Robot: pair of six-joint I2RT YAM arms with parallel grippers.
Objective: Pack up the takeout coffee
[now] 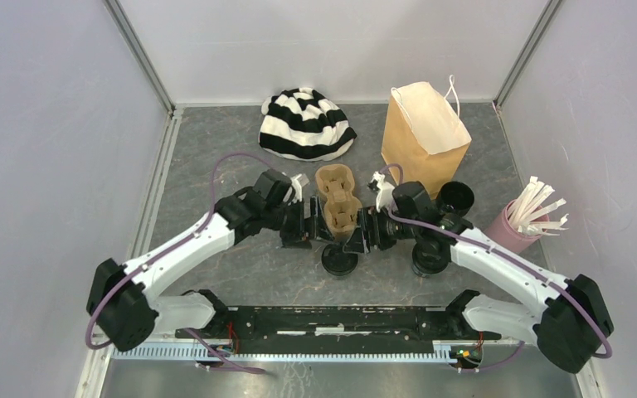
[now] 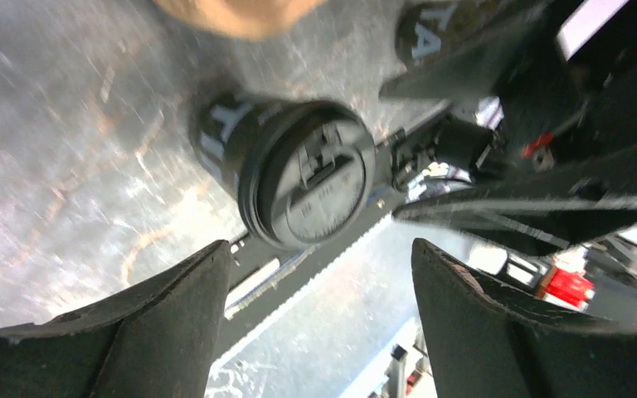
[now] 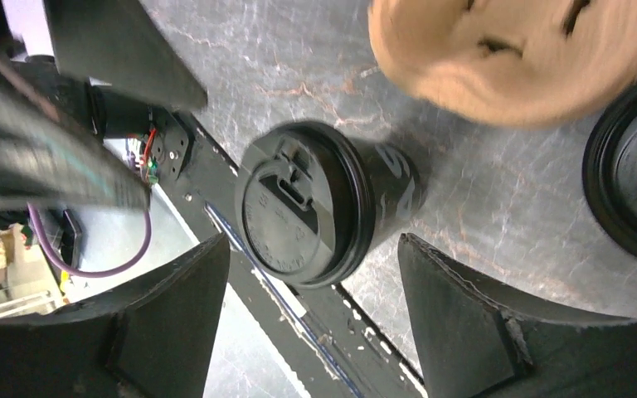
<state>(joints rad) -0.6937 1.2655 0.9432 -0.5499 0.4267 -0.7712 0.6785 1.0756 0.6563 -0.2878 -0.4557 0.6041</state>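
Both claws are hanging wide and empty here, the left claw [image 1: 303, 225] sitting tight on the left flank of the cardboard carrier [image 1: 337, 199] and the right claw [image 1: 371, 230] on its right. A lidded coffee cup [image 1: 339, 260] is standing upright just nearside of the carrier, untouched, close to the counter's [image 1: 216, 141] near edge. Bare counter is lying open left of the carrier, and the paper bag [image 1: 425, 124] is crowding its far right.
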